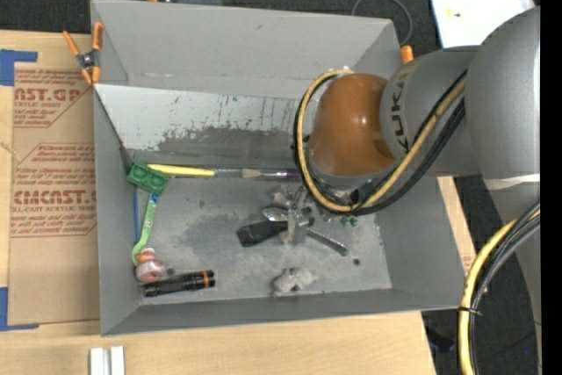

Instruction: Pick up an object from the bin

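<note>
From where I stand, the arm's orange cover hides part of the right side of the bin and the tip of the yellow-handled brush. The gripper blurs into grey metal bits beneath it, and a black thing lies partly tucked under it. The pale crumpled lump is too small to name.

From my remote desk, the KUKA arm seen from above: smooth silver-grey casing with black "KUKA" lettering at the wrist, a glossy orange-brown domed cover on its end, yellow and black cables looped around the dome, and a bare-metal gripper below.
</note>
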Robot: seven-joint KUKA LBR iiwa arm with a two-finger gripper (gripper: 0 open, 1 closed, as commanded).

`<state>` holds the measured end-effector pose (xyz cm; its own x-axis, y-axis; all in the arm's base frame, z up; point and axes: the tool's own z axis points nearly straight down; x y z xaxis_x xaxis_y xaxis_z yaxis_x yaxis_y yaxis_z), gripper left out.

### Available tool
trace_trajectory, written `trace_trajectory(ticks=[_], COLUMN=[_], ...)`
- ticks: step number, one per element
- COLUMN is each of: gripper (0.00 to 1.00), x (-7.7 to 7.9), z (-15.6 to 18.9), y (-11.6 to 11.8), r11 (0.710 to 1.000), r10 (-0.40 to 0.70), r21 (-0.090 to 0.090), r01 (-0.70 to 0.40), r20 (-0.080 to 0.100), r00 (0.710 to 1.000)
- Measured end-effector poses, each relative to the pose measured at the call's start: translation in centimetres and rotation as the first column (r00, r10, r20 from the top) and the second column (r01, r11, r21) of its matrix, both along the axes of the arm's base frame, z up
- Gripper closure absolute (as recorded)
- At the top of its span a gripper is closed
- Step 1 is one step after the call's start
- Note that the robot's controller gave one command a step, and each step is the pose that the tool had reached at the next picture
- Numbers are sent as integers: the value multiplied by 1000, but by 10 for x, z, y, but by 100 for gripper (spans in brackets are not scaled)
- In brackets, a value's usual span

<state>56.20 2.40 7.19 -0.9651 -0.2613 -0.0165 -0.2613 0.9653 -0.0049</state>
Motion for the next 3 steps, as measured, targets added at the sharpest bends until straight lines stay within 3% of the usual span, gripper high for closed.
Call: trace_trajectory(ticks=[3], gripper=[100], x=[-2], z=[64], y=[1], r11=[1000], r10=[0], r21=[0], r01=[0], r20=[-5], r00=[1000])
